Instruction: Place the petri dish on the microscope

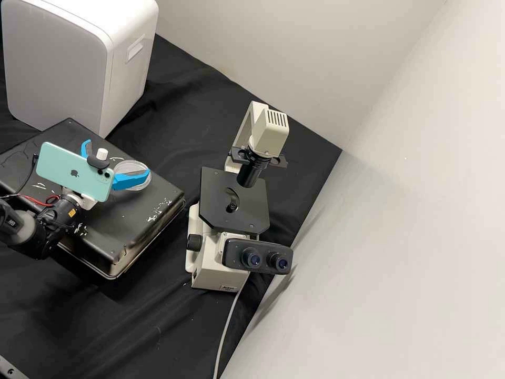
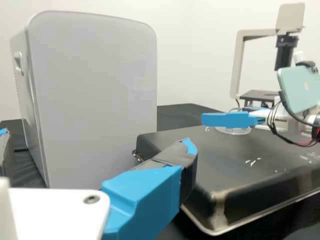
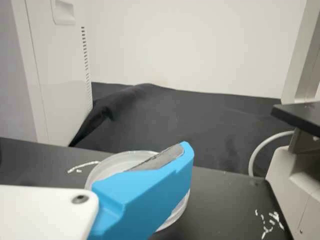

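Note:
The clear round petri dish (image 1: 135, 169) rests on a black metal case (image 1: 131, 221) at the left of the bench. My right gripper (image 1: 115, 158) is at the dish and open. One blue finger (image 3: 150, 185) lies over the dish's (image 3: 112, 167) near edge; the other stands off to its left. The microscope (image 1: 231, 210) stands right of the case, its black stage (image 1: 215, 200) bare. My left gripper (image 2: 95, 142) is open and holds nothing. It faces the case (image 2: 235, 170) from low at the side and sees the dish (image 2: 235, 131) under the right arm's finger (image 2: 225, 119).
A large white box (image 1: 73, 58) stands at the back left, close behind the case. A mint-green phone (image 1: 73, 171) is mounted on the right arm's wrist. The microscope's white cable (image 1: 226, 326) runs toward the bench's front edge. A pale wall borders the right.

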